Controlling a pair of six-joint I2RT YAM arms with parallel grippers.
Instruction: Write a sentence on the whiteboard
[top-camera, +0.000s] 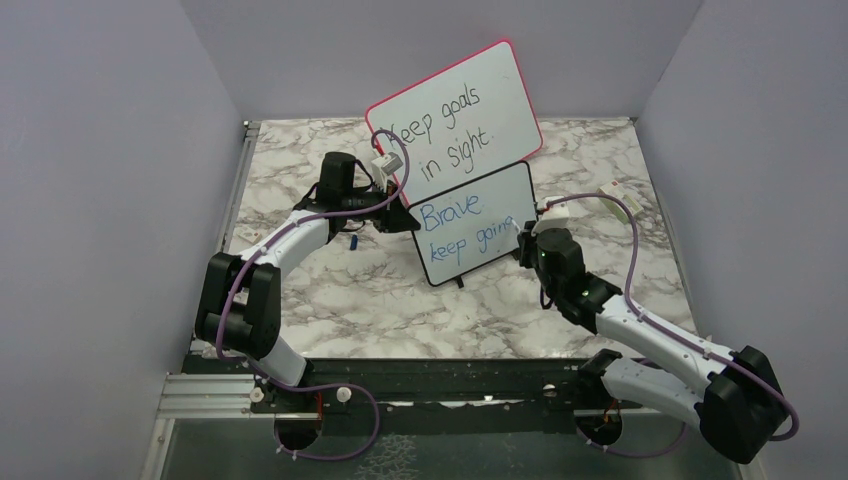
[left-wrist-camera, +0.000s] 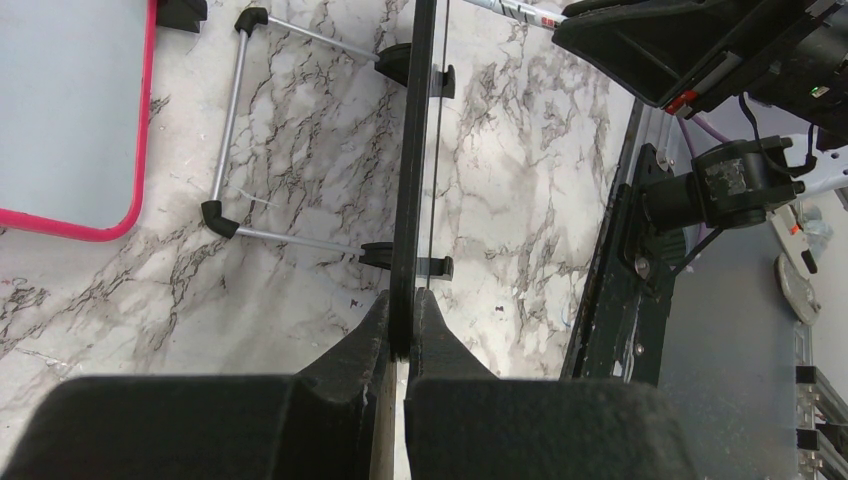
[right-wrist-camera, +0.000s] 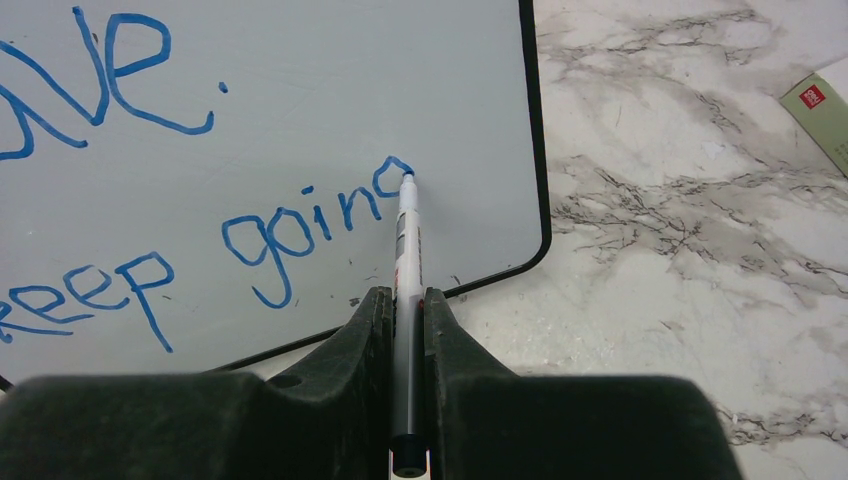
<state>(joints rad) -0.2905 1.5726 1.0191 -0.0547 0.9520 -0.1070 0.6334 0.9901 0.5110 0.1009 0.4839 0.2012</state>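
Note:
The small black-framed whiteboard (top-camera: 472, 222) stands upright at the table's middle. It bears the blue sentence "Brave. keep going" (top-camera: 466, 228), whose last words also show in the right wrist view (right-wrist-camera: 300, 225). My left gripper (top-camera: 408, 216) is shut on the whiteboard's left edge, which shows edge-on in the left wrist view (left-wrist-camera: 412, 180). My right gripper (top-camera: 522, 243) is shut on a white marker (right-wrist-camera: 407, 260). The marker's blue tip touches the board at the top of the last "g". The whiteboard (right-wrist-camera: 300, 90) fills the left of that view.
A larger pink-framed board (top-camera: 455, 120) with black writing leans behind the small one, and its corner shows in the left wrist view (left-wrist-camera: 70, 110). A wire stand (left-wrist-camera: 240, 130) lies on the marble. A small blue object (top-camera: 355, 241) lies under the left arm. A box (right-wrist-camera: 822, 110) lies to the right.

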